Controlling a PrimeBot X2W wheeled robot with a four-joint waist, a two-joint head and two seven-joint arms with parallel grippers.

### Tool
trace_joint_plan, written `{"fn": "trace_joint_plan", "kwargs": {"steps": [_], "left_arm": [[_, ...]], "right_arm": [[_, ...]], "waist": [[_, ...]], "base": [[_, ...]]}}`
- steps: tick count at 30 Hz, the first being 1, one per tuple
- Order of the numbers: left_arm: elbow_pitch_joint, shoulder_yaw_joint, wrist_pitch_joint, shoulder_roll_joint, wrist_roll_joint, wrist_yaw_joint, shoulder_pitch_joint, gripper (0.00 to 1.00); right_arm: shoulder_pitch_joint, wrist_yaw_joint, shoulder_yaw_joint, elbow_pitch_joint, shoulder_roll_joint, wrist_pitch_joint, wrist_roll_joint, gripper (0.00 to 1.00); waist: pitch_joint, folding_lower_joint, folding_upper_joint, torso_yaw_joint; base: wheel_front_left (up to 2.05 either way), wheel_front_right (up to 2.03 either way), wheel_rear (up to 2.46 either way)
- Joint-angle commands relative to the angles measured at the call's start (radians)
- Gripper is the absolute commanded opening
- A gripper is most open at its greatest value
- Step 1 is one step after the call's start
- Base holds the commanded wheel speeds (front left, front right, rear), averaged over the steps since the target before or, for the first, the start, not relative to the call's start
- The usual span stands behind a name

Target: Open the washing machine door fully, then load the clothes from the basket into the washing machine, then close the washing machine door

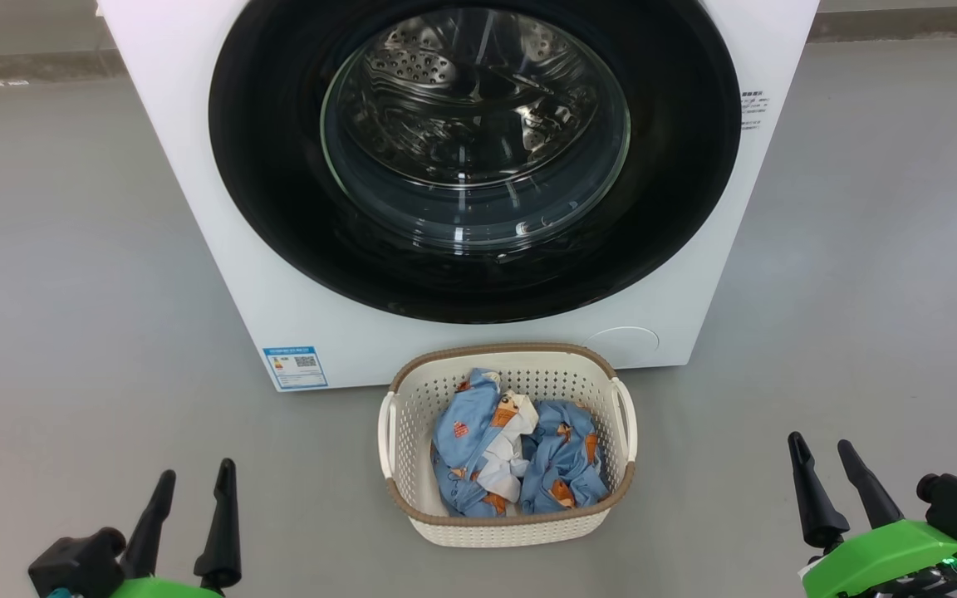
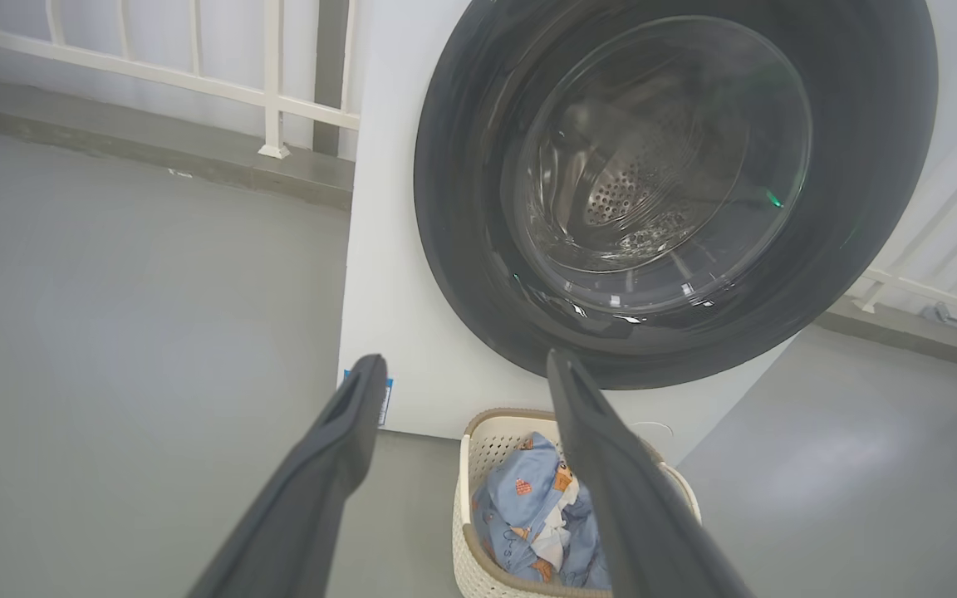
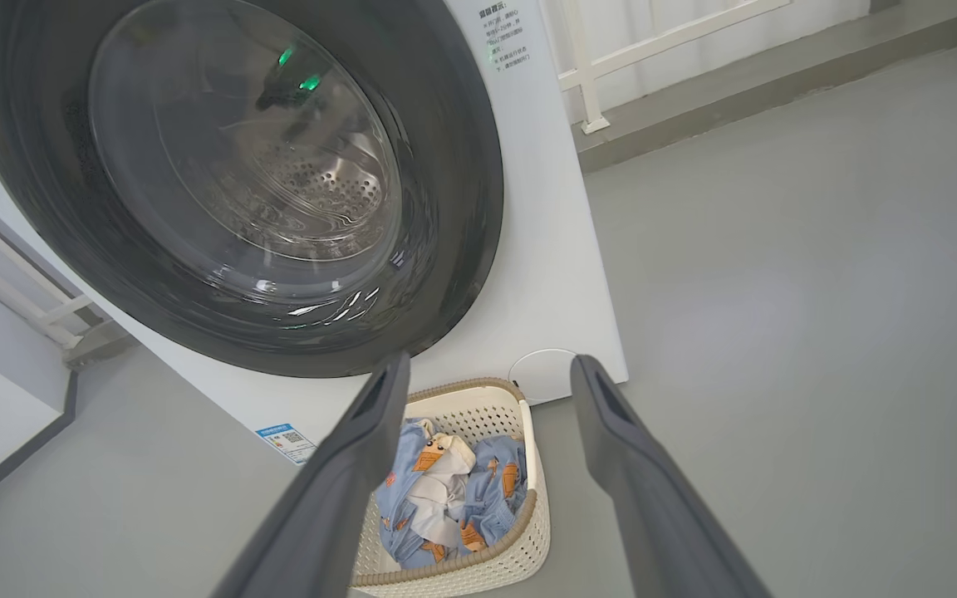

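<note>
Three steps lie ahead of us, and the first has not begun. The washing machine door (image 1: 474, 166) sits shut, flush against the front of the washing machine (image 1: 337, 332). Its black ring is unbroken all round, and we see the steel drum (image 1: 462, 83) only through the bulging glass. So the step in hand, as we judge it, is opening that door.

The basket (image 1: 520, 527) stands on the grey floor (image 1: 71, 332) just in front of the washing machine, below the lowest arc of the door. It sits between the blue label (image 1: 296, 367) and the round cap (image 1: 624, 340) on the machine's lower front. The clothes (image 1: 512, 448) lie bundled inside it, light blue with orange-brown prints and a white patch in the middle. None hangs over the rim.

Our left gripper (image 1: 197, 469) hovers well back from the washing machine, toward our left of its front. Our right gripper (image 1: 819, 440) hovers equally far back, toward our right. On both, the fingers stand apart, clamped on nothing and touching nothing.

The next move calls for bringing one gripper up to the edge of the door. We can make out no handle or recess on the ring in any view, and we cannot tell which side is hinged, so the catch must be found first. Then a finger would need to hook behind the rim and draw it outward along an arc. The ring is glossy and curved, so we expect a slip unless the finger seats well. The basket lies close beneath, and the working arm should keep clear of it.
</note>
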Motion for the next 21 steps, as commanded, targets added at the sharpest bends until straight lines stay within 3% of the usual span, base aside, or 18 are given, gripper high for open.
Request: {"fn": "trace_joint_plan", "kwargs": {"steps": [1,21], "left_arm": [[-0.031,0.027,-0.013,0.019,0.027,-0.002,-0.049,1.0],[-0.018,0.057,-0.064,0.021,0.224,-0.003,-0.053,1.0]], "right_arm": [[-0.04,0.001,0.025,-0.018,-0.014,-0.016,-0.029,1.0],[-0.043,0.001,0.008,-0.006,-0.02,-0.07,-0.231,1.0]], "waist": [[0.0,0.0,0.0,0.0],[0.001,-0.0001,0.0,-0.004]], "base": [[0.0,0.0,0.0],[0.0,0.0,0.0]]}}
